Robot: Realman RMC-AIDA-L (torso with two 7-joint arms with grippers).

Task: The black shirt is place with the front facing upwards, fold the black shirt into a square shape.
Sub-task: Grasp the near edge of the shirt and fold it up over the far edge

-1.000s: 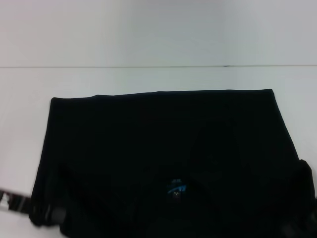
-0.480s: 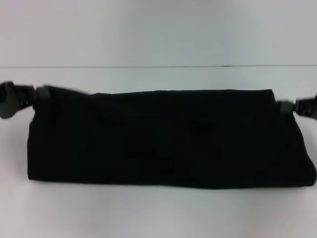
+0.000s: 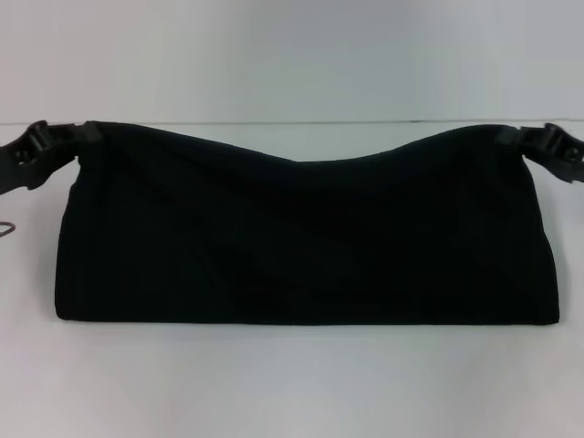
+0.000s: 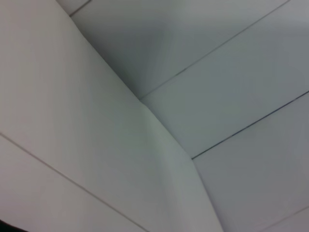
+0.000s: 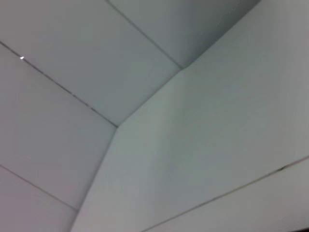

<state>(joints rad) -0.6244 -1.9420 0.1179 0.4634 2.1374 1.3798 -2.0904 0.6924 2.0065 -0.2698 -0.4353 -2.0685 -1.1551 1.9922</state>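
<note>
The black shirt [image 3: 301, 242] lies on the white table, folded over into a wide band, with no lettering or label showing. My left gripper [image 3: 80, 135] is shut on its far left corner and holds that corner lifted. My right gripper [image 3: 511, 137] is shut on its far right corner, also lifted. The far edge sags in the middle between the two grippers. The near fold lies flat on the table. Both wrist views show only white wall panels and no cloth.
The white table [image 3: 292, 383] runs in front of the shirt and on both sides. A white wall [image 3: 292, 55] stands behind the table's far edge. A small dark mark [image 3: 5, 228] sits at the left border.
Both grippers have carried the shirt's near edge up and over to the far side, hiding the blue label. Since half a second ago the held corners have risen and the middle sags.
</note>
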